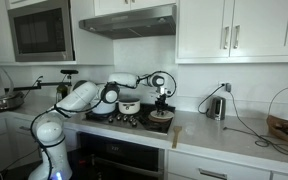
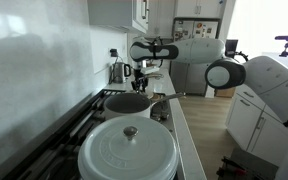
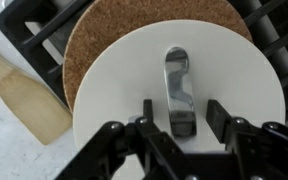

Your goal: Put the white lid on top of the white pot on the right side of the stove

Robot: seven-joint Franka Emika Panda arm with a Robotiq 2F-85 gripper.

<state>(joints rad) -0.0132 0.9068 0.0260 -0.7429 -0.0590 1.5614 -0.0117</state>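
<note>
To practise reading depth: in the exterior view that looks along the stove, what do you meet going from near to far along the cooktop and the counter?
Nearest first: white lidded pot → open pot → kettle.

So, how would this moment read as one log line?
gripper: open, above lid handle | white lid: resting on cork trivet | grasp: not yet

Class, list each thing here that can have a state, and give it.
white lid: off the pots, lying flat on cork mat
gripper: open, fingers either side of the lid's handle
large white pot: lid on
smaller pot: uncovered
microwave: door shut
</note>
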